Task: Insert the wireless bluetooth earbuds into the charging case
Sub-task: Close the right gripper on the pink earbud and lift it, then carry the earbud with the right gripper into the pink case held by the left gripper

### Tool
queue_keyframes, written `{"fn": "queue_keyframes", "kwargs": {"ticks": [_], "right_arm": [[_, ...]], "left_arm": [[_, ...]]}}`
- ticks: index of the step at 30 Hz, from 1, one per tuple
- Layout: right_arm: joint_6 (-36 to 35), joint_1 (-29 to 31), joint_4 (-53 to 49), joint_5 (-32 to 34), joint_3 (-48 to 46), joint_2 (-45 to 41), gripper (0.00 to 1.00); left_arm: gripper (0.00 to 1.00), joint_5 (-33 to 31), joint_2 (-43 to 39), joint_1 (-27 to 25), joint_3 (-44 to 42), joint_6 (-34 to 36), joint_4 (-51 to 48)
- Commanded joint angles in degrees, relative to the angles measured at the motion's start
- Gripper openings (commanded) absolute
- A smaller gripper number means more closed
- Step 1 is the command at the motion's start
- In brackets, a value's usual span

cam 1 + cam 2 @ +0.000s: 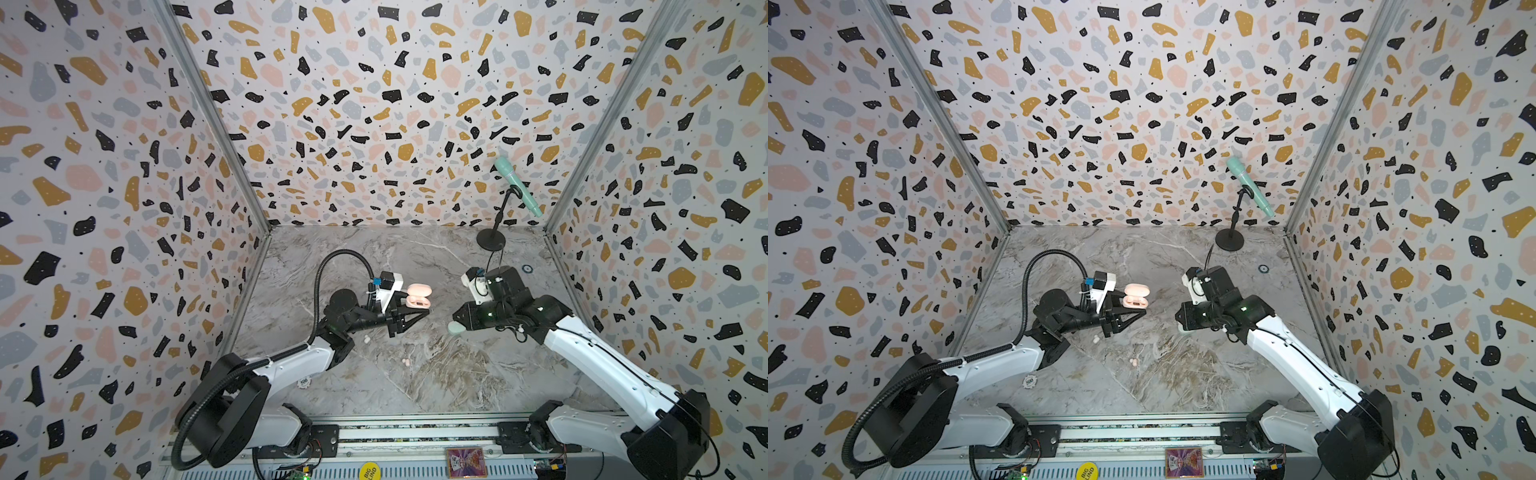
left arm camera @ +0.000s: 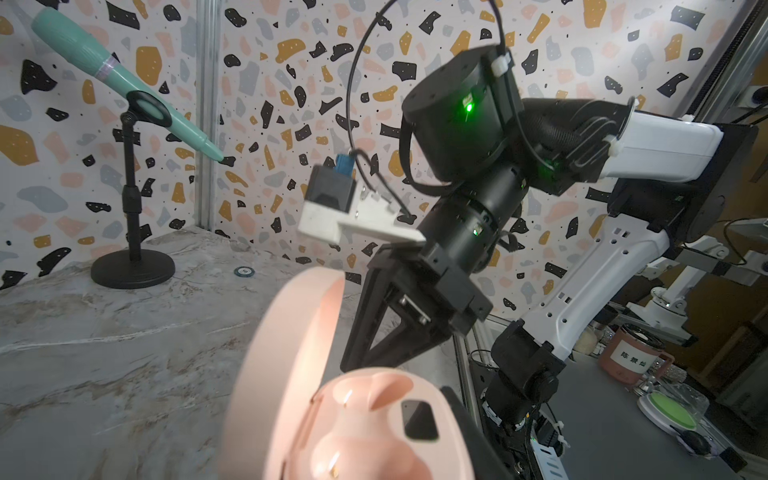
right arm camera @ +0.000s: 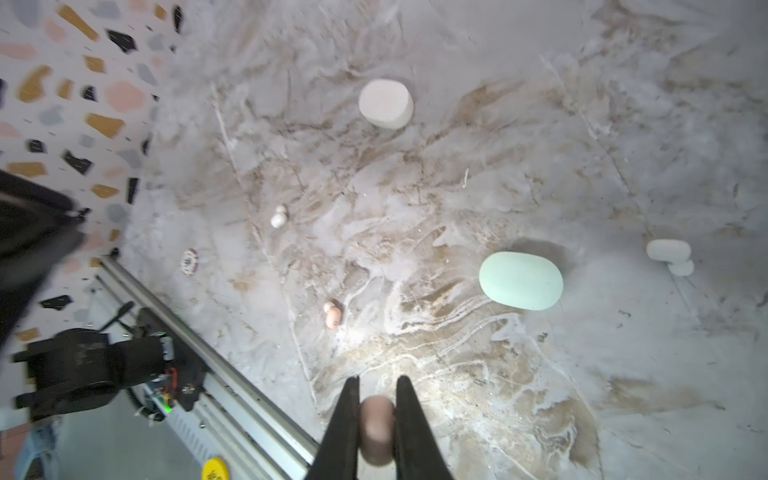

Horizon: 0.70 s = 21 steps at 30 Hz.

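Observation:
My left gripper (image 1: 419, 311) is shut on a pale pink charging case (image 1: 417, 297) and holds it above the table with its lid (image 2: 282, 353) open. Both wells (image 2: 365, 399) of the case show bare. One black left finger (image 2: 461, 411) presses its side. My right gripper (image 3: 377, 384) is shut on a pink earbud (image 3: 377, 428), a short way to the right of the case. On the table lie another pink earbud (image 3: 332, 314), a white earbud (image 3: 278, 216), and two pale earbuds (image 3: 669, 251) lying together.
A closed mint case (image 3: 519, 280) lies under the right wrist, and a white case (image 3: 385, 104) farther off. A mint microphone (image 1: 517, 187) on a black stand (image 1: 491, 240) stands at the back right. Poker chips (image 1: 304, 381) (image 1: 527, 269) lie near the table's edges.

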Motion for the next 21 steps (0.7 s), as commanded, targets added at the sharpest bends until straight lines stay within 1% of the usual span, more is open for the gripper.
{"fn": "queue_keyframes", "kwargs": {"ticks": [1, 6, 8, 11, 17, 21], "right_arm": [[-5.3, -2.5, -5.5, -10.0, 5.4, -2.7, 0.13], [-10.7, -5.8, -10.2, -19.6, 11.2, -4.8, 0.13], [-12.0, -7.2, -11.2, -22.7, 12.3, -5.1, 0.13], [-12.6, -7.7, -10.8, -27.6, 13.2, -5.3, 0.13], [-11.7, -7.7, -7.7, -33.8, 13.1, -4.9, 0.12], [-10.7, -7.7, -5.5, -35.3, 13.0, -4.0, 0.12]], "left_arm": [[0.23, 1.8, 2.3, -1.4, 3.4, -2.1, 8.1], [0.23, 2.6, 6.6, -3.1, 5.6, -4.4, 13.8], [0.23, 2.9, 7.7, -3.7, 6.4, -4.4, 14.5], [0.23, 4.0, 9.3, -4.3, 7.7, -4.2, 14.7], [0.23, 5.6, 9.7, -4.8, 8.6, -4.2, 14.5], [0.23, 6.2, 8.7, -5.3, 8.8, -2.1, 11.5]]}}
